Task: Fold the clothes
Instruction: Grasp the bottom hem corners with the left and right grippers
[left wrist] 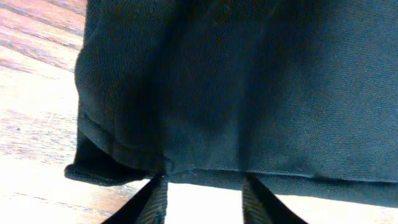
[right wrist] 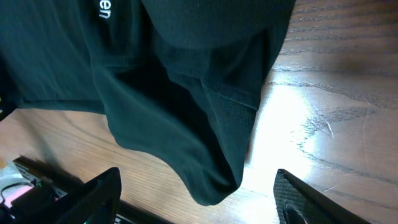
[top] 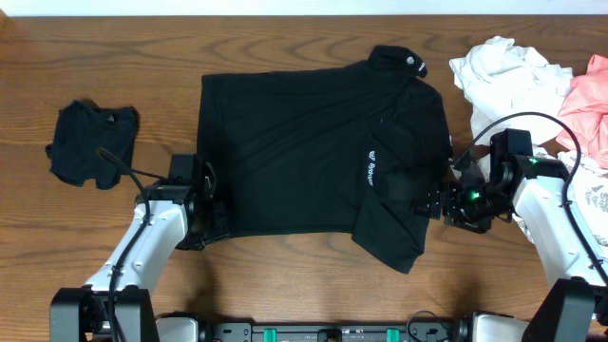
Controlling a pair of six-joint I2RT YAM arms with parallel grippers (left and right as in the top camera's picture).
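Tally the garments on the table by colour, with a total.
Black: 2, the big shirt and a small crumpled piece
White: 1, a white heap
Pink: 1, a pink cloth
Printed: 1, a printed cloth, mostly hidden
Total: 5

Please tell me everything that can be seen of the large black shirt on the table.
The black shirt is a collared garment of soft, knit-looking fabric, spread flat on the wooden table. Its collar is at the far right and has a small white tag. A white logo shows on the chest. One sleeve lies folded at the near right. The left tool meets its near-left hem; the open right tool is beside the sleeve.
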